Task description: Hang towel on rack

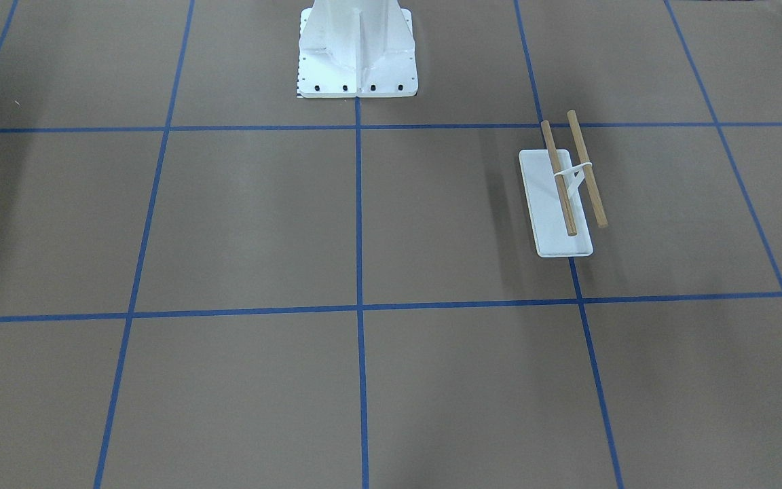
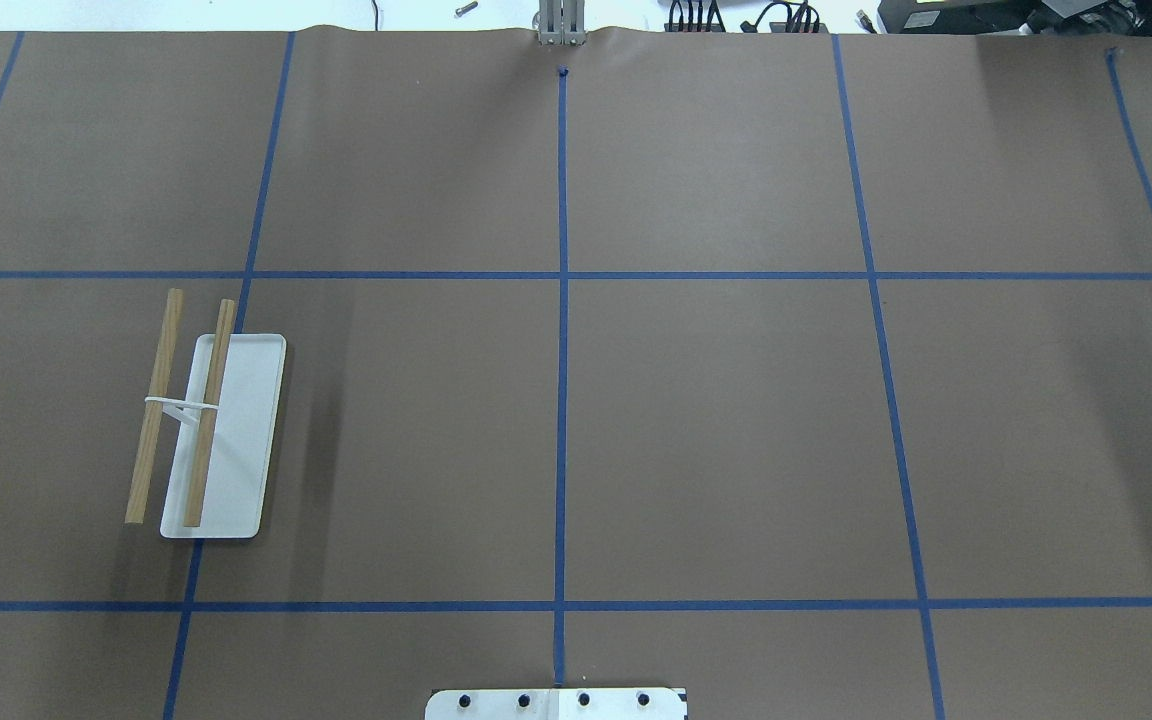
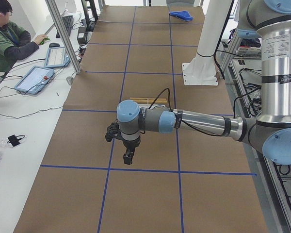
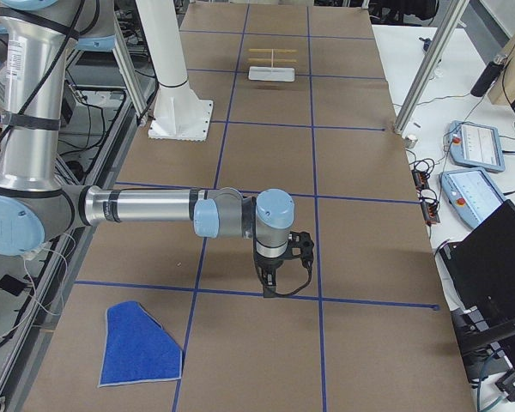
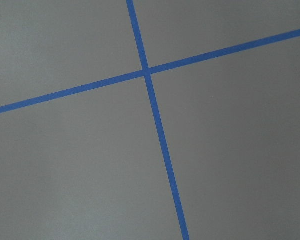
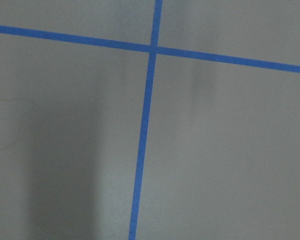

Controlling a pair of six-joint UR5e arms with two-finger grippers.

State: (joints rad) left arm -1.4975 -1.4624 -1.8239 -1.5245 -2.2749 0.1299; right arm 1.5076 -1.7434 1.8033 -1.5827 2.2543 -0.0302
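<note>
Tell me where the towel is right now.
The towel lies blue side up at the end of the table on the robot's right, in the exterior right view's lower left corner, near the right gripper and far from the rack.

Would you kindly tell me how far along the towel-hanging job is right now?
Done: nothing yet. The rack stands with both dowels bare. In hand: nothing. The towel lies on the table at the robot's right end, and the left gripper and right gripper hang over bare table, neither touching it. Left: pick up the towel, carry it across and drape it on the rack.
</note>
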